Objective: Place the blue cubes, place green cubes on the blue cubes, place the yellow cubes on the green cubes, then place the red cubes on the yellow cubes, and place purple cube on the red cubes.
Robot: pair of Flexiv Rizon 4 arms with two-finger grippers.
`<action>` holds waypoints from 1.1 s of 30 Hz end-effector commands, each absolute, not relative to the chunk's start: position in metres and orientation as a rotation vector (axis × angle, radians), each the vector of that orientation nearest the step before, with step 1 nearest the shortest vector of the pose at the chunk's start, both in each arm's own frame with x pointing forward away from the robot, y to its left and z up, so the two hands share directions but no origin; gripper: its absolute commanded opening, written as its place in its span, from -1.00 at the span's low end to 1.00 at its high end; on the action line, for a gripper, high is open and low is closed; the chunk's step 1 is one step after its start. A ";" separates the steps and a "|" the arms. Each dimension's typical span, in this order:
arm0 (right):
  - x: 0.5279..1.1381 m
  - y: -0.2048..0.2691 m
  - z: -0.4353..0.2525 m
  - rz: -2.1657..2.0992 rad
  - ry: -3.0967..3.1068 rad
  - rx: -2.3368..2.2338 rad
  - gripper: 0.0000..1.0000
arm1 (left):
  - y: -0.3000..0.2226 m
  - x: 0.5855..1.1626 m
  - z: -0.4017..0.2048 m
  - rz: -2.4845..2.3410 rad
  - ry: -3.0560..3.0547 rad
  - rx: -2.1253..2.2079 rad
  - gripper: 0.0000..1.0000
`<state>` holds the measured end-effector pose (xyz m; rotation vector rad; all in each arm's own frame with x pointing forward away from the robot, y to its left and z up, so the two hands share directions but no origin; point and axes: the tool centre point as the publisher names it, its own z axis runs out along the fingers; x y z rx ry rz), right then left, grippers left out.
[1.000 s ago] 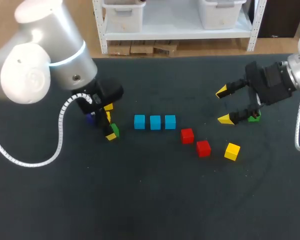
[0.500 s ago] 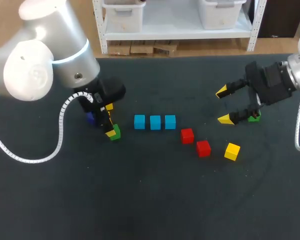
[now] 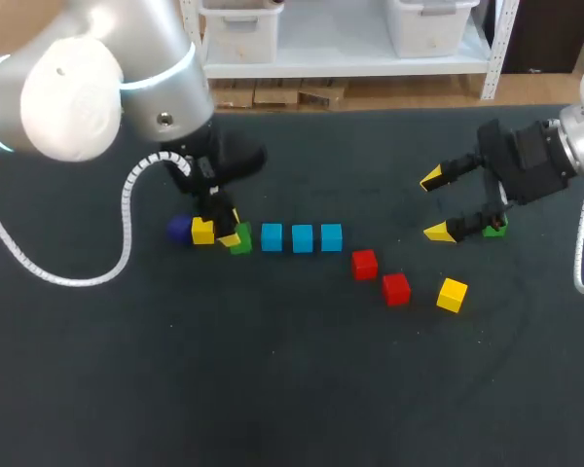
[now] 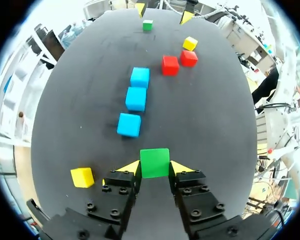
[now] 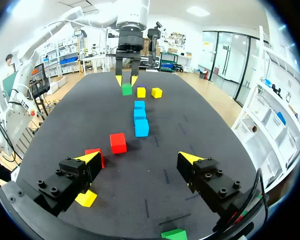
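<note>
green cube pinched between left fingers (both tips touching).

Dark tabletop, matte blackish surface with a slight green tint, faint pale scuffs and curved rub marks toward its right side, straight far edge

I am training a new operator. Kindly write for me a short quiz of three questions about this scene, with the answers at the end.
1. True or false: the left gripper is shut on a green cube.
2. How many blue cubes lie in the row?
3. The right gripper is: A open; B shut on a cube; C hidden.
Key: 1 true; 2 three; 3 A.
</note>
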<state>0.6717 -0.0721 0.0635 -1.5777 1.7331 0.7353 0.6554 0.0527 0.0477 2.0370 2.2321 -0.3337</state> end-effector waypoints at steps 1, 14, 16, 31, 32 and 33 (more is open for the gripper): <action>0.672 -0.072 0.063 0.737 1.730 -1.577 1.00 | 0.040 0.669 0.052 -0.330 2.222 2.077 -1.00; 0.672 -0.072 0.063 0.737 1.730 -1.577 1.00 | 0.009 0.682 0.052 -0.360 2.121 2.155 -1.00; 0.672 -0.072 0.063 0.737 1.730 -1.577 1.00 | 0.005 0.682 0.051 -0.364 2.108 2.168 -1.00; 0.672 -0.072 0.063 0.737 1.730 -1.577 1.00 | -0.005 0.691 0.043 -0.391 2.070 2.210 -1.00; 0.672 -0.072 0.063 0.737 1.730 -1.577 1.00 | -0.005 0.692 0.042 -0.390 2.069 2.211 -1.00; 0.672 -0.072 0.063 0.737 1.730 -1.577 1.00 | -0.005 0.693 0.042 -0.388 2.069 2.213 -1.00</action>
